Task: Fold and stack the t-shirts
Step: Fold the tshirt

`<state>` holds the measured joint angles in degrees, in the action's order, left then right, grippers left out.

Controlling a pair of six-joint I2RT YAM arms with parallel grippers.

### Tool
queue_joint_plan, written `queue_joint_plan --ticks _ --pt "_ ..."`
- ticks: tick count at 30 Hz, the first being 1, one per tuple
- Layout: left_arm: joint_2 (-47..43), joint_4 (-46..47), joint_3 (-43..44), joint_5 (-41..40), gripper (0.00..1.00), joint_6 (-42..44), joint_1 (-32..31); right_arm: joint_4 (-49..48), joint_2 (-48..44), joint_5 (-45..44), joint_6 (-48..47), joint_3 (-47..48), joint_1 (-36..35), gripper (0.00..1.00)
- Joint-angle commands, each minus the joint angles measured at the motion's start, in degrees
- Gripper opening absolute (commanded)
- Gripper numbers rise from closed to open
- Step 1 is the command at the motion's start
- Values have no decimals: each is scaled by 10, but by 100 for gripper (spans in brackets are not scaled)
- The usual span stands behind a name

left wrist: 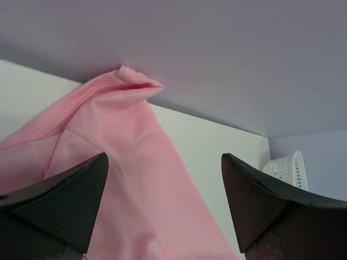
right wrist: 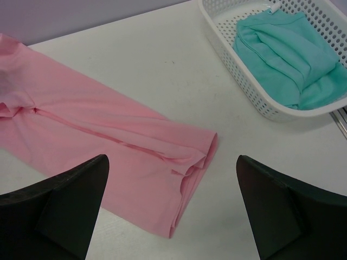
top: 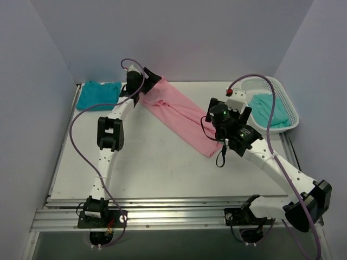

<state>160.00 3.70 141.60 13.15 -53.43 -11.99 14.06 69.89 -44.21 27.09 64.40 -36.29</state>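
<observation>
Tally: one pink shirt [top: 176,114], one teal shirt [top: 97,95], one mint shirt [top: 269,110].

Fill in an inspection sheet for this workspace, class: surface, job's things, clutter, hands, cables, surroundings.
Surface: white table, flat.
Job's things: pink t-shirt in a long folded strip mid-table; deep teal t-shirt at far left corner; mint t-shirt bunched in basket.
Clutter: white mesh basket, far right.
Hands: left hand open at pink shirt's far end; right hand open above its near end.
Cables: purple cable along each arm.
Surroundings: pale walls.
</observation>
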Motion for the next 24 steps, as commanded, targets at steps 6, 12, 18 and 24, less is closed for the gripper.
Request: queue_joint_plan --ticks 6,12,18,24 --pt "-239 77 -139 50 94 36 -2 -2 -59 7 1 -14 3 100" --pt "-514 86 -465 -60 94 62 -60 -3 -83 25 13 -36 -2 100" --pt "-645 120 -774 -216 94 -9 -194 3 -113 39 21 -50 -11 100" --pt "-652 154 -900 -353 94 -104 -331 20 -142 36 26 -53 -17 100"
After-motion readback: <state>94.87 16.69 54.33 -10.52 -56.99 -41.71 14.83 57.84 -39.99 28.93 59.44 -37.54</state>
